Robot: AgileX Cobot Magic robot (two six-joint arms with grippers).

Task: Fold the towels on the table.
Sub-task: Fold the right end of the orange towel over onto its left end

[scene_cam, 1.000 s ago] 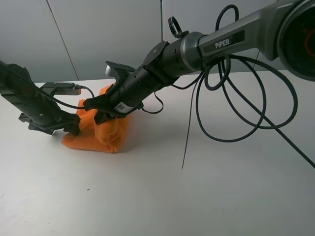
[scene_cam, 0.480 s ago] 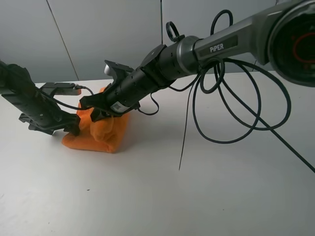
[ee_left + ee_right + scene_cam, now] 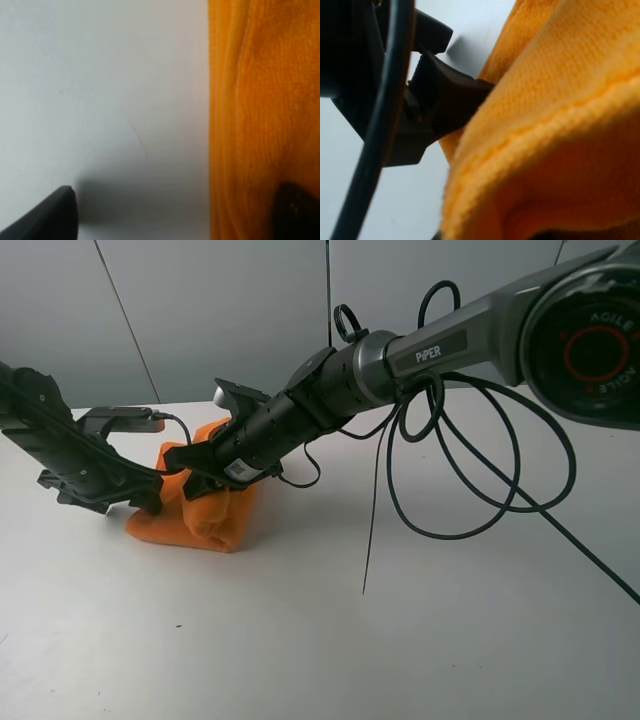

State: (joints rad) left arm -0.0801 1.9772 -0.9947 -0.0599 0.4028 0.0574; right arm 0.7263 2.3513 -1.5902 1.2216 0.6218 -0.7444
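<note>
From the high camera I see the orange towel [image 3: 205,508] bunched in a thick, rumpled heap on the white table [image 3: 330,640], toward the table's far left part. The left gripper [image 3: 152,498] sits against the towel's left edge, low on the tabletop. The right gripper [image 3: 192,468] reaches across from the right side and is on top of the towel, with cloth bulging up under its tip. Black cables [image 3: 470,470] loop from the right arm over the table to the right of the towel. From here I cannot tell how wide either set of fingers stands.

On the left wrist camera, the towel [image 3: 265,115] fills one side of the frame and bare table [image 3: 100,90] the other. One dark fingertip [image 3: 47,217] rests over the table, clear of the cloth; the other [image 3: 297,210] is pressed on the towel. The jaws stand wide apart.

On the right wrist camera, towel [image 3: 560,135] folds crowd the lens, a thick hem running across. The left gripper [image 3: 445,107] shows beside the towel. I cannot see the right gripper's own fingers, so I cannot tell their state.
</note>
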